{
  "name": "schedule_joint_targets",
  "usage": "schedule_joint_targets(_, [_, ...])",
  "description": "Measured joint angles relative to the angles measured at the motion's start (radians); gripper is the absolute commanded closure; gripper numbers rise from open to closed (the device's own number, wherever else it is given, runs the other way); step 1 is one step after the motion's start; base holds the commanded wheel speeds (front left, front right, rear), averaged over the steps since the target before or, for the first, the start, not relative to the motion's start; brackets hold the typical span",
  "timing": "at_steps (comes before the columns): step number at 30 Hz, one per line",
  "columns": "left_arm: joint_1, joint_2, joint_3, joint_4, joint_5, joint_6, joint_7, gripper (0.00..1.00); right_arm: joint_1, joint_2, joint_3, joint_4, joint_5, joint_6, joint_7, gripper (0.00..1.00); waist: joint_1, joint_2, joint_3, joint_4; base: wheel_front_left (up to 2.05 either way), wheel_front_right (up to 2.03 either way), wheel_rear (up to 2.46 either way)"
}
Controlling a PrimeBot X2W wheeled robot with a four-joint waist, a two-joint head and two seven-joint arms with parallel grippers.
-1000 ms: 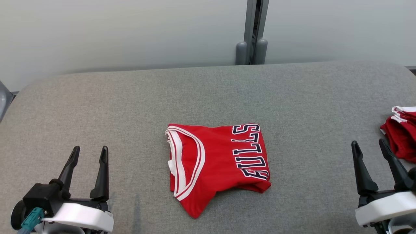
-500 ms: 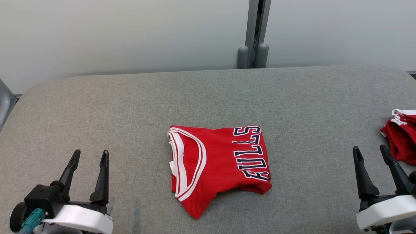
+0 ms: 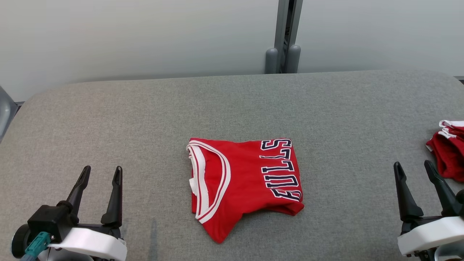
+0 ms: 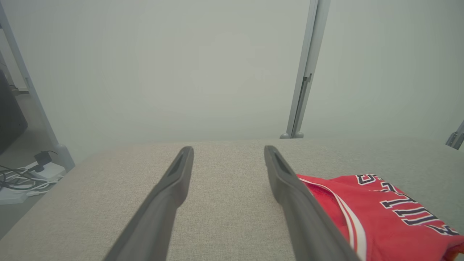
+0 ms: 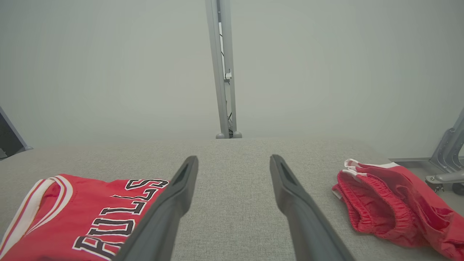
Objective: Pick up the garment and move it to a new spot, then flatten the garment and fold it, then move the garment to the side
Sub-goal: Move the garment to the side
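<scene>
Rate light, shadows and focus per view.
Head view: soft even light, sharp, only a thin shadow under the jersey. Left wrist view: pale hazy backdrop, left gripper soft near the bottom edge. Right wrist view: same haze, jersey lettering crisp.

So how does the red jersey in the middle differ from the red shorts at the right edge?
The jersey lies folded into a flat packet; the shorts sit bunched and rumpled. The jersey is mid-surface; the shorts are at its right edge. The jersey shows dark lettering and a white-trimmed neckline; the shorts show a gathered waistband, no lettering. Both are red with white trim, on the grey padded surface.
</scene>
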Motion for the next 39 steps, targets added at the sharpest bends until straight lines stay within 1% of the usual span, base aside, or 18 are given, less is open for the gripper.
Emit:
schedule_joint_targets(8, [-0.013,0.002,-0.01,-0.012,-0.002,0.004,0.0,0.0,-0.008,-0.005,-0.011,-0.006,0.001,0.0,-0.007,0.0,0.0,0.0,0.017,0.019,0.0,0.0,0.0])
schedule_joint_targets(14, [-0.049,-0.004,-0.019,-0.013,-0.002,0.0,-0.015,0.0,-0.07,-0.025,0.001,-0.001,0.008,0.0,0.005,0.0,0.0,0.0,0.056,0.06,0.0,0.0,0.0])
schedule_joint_targets(19, [-0.088,-0.016,-0.032,0.009,-0.006,-0.011,-0.043,0.0,-0.154,-0.052,0.082,0.054,0.023,0.0,0.029,0.0,0.0,0.0,0.11,0.103,0.0,0.0,0.0])
schedule_joint_targets(25, [-0.147,-0.036,-0.055,0.053,-0.006,-0.03,-0.075,0.0,-0.231,-0.081,0.19,0.186,0.059,0.0,0.044,0.0,0.0,0.0,0.176,0.158,0.0,0.0,0.0])
schedule_joint_targets(28, [-0.171,-0.043,-0.062,0.071,-0.006,-0.037,-0.087,0.0,-0.251,-0.085,0.238,0.249,0.08,0.0,0.057,0.0,-0.0001,0.0,0.205,0.181,0.0,0.0,0.0])
schedule_joint_targets(32, [-0.193,-0.047,-0.064,0.093,-0.006,-0.043,-0.1,0.0,-0.265,-0.093,0.292,0.31,0.109,0.0,0.073,0.0,0.0,0.0,0.234,0.2,0.0,0.0,0.0])
schedule_joint_targets(36, [-0.21,-0.046,-0.061,0.115,-0.006,-0.049,-0.111,0.0,-0.282,-0.102,0.337,0.344,0.137,0.0,0.084,0.0,0.0,0.0,0.241,0.199,0.0,0.0,0.0])
schedule_joint_targets(37, [-0.216,-0.045,-0.06,0.126,-0.007,-0.052,-0.113,0.0,-0.292,-0.107,0.355,0.357,0.151,0.0,0.088,0.53,0.0,0.0,0.24,0.194,0.0,0.0,0.0])
schedule_joint_targets(38, [-0.22,-0.044,-0.059,0.13,-0.007,-0.053,-0.116,0.0,-0.298,-0.109,0.364,0.361,0.155,0.0,0.088,0.83,0.0,0.0,0.239,0.191,0.0,0.0,0.0])
schedule_joint_targets(39, [-0.225,-0.043,-0.058,0.134,-0.007,-0.054,-0.118,0.0,-0.303,-0.112,0.373,0.362,0.157,0.0,0.088,1.0,0.0,0.0,0.238,0.187,0.0,0.0,0.0])
